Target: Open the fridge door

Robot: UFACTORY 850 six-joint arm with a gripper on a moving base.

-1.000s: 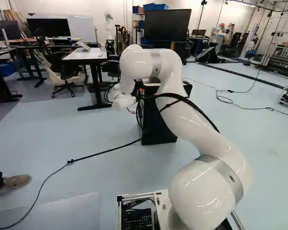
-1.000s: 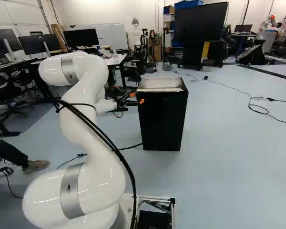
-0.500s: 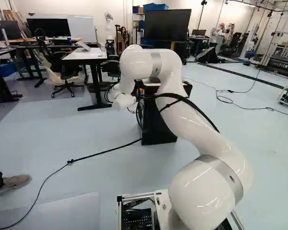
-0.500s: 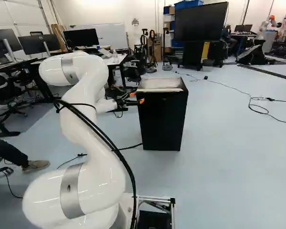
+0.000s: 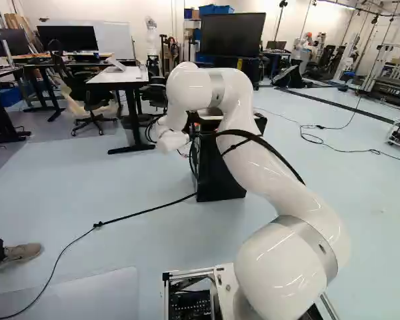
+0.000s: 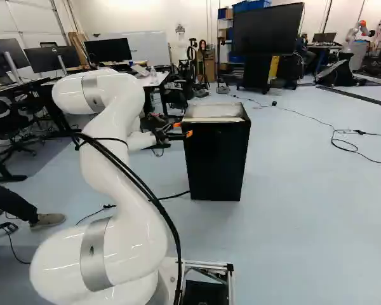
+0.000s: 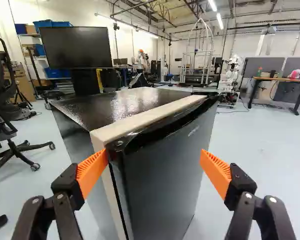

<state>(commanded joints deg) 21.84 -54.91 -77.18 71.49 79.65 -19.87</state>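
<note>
Two orange pads point(image 7: 92, 171) stand wide apart on an open gripper point(image 7: 154, 172) that grips nothing, one at the door's point(image 7: 162, 175) near upper corner, the other out in front of its face. Whether the first touches is unclear. Black and upright, the fridge point(image 6: 216, 162) stands on the floor point(image 6: 305, 210) directly ahead of the gripper, its door apparently shut. The seam beside the pale strip point(image 7: 147, 117) looks narrow; a pad landing on that strip rather than the door's edge would likely push the cabinet and open nothing. Glossy trim offers little bite, so a shallow hook could slip off. Should this corner prove the hinge side, which cannot be told here, pulling would strain the door or drag the fridge. A pull too hard against a tight seal could tip or slide it as well. Behind, the white arm point(image 6: 117, 190) reaches forward with a slack black cable point(image 5: 253, 137) along it that might snag on a wide swing. Farther out, a cord point(image 5: 99, 225) crosses the floor, a possible catch for a rolling base.
</note>
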